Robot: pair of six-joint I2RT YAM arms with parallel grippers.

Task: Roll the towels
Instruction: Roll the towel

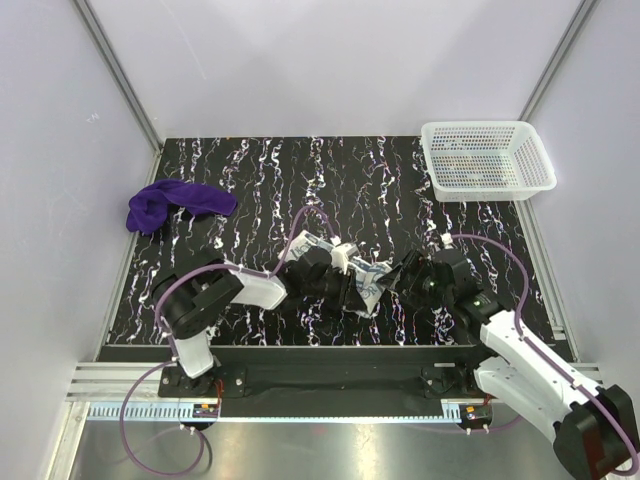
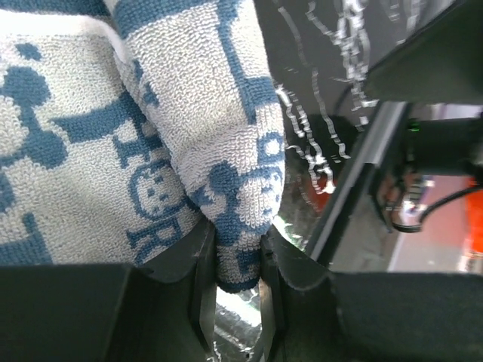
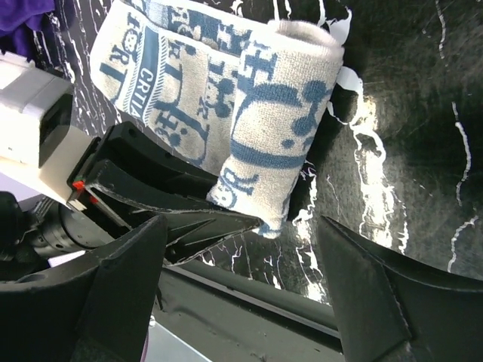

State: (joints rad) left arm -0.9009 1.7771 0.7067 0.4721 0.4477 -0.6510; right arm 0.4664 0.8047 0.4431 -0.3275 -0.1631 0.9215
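patterned towel (image 1: 368, 285) clamped mid-tabletop (image 1: 260, 170)

it is gripped by the left hand (image 2: 238, 279); "ort" and "crit" can be read on it. the right hand (image 3: 243, 226) is spread open around the rolled end. the purple towel (image 1: 175, 203) is bunched far left.

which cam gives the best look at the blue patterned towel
Right wrist: the patterned towel shows partly rolled, with its flat tail beside the roll. Left wrist shows only a close-up fold pinched in the left hand. Top external shows just a small sliver.
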